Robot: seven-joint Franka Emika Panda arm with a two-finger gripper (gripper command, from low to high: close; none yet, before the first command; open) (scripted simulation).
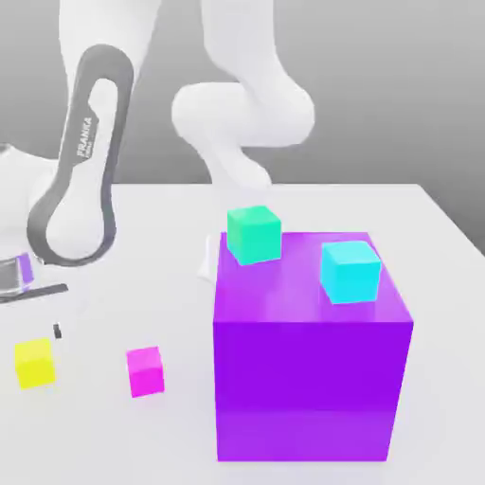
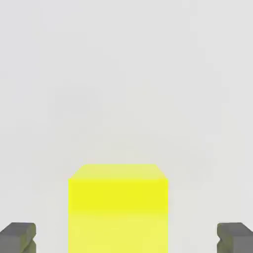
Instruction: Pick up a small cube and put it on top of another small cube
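The small yellow cube (image 1: 35, 363) rests on the white table near the exterior view's left edge. My gripper (image 1: 36, 332) hangs just above it, open. In the hand view the yellow cube (image 2: 118, 207) sits between the two dark fingertips (image 2: 19, 237), which stand wide apart and clear of its sides. The small magenta cube (image 1: 145, 370) lies on the table a short way toward the exterior view's right of the yellow one.
A big purple block (image 1: 313, 379) stands at the front right of the exterior view. On its top sit a green cube (image 1: 254, 233) and a cyan cube (image 1: 350, 271). The arm's white links rise behind.
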